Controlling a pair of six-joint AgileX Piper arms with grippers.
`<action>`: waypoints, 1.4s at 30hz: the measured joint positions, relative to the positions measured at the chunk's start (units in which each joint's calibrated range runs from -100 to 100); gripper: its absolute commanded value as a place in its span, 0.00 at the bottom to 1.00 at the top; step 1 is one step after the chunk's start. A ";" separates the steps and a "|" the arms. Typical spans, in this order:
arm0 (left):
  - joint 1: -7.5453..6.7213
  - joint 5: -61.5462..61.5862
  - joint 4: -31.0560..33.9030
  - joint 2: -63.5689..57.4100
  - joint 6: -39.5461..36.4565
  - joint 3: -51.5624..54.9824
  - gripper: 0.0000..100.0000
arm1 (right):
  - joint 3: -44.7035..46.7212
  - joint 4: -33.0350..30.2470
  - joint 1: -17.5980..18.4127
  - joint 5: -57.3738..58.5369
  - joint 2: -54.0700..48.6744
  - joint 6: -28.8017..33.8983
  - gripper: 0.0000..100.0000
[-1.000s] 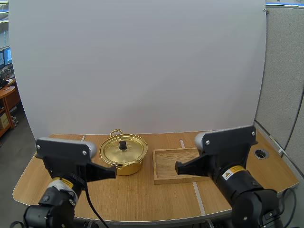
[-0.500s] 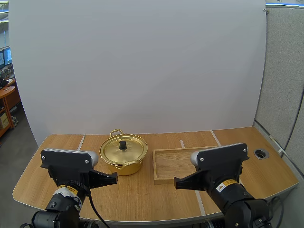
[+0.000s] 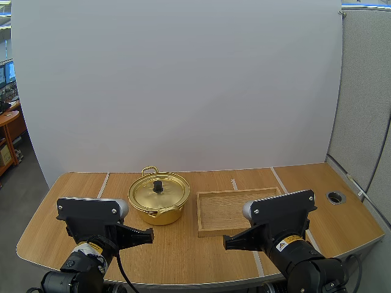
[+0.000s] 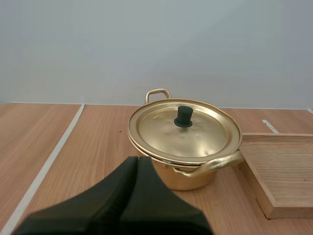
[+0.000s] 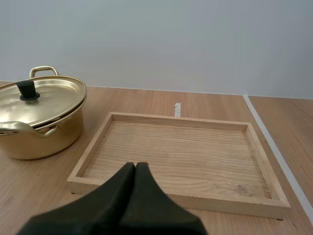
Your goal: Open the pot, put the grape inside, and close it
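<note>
A gold pot stands on the table with its lid on; the lid has a black knob. My left gripper is shut on nothing, low near the table's front, just short of the pot. My right gripper is also shut on nothing, at the near rim of the wooden tray. The tray holds nothing that I can see.
White tape lines run across the wooden table. A round cable hole sits at the far right. Grey partition panels stand to the right of the table.
Both arms have sunk lower. The pot, lid and tray have stayed in place.
</note>
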 measured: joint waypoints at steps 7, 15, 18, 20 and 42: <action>0.00 0.00 0.00 0.00 0.00 0.00 0.00 | 0.00 0.00 0.00 0.00 0.00 0.00 0.00; 0.00 0.00 0.00 0.00 0.00 0.00 0.00 | 0.00 0.00 0.00 0.00 0.00 0.00 0.00; 0.00 0.00 0.00 0.00 0.00 0.00 0.00 | 0.00 0.00 0.00 0.00 0.00 0.00 0.00; 0.00 0.00 0.00 0.00 0.00 0.00 0.00 | 0.00 0.00 0.00 0.00 0.00 0.00 0.00; 0.00 0.00 0.00 0.00 0.00 0.00 0.00 | 0.00 -15.25 0.00 -0.17 0.00 16.37 0.00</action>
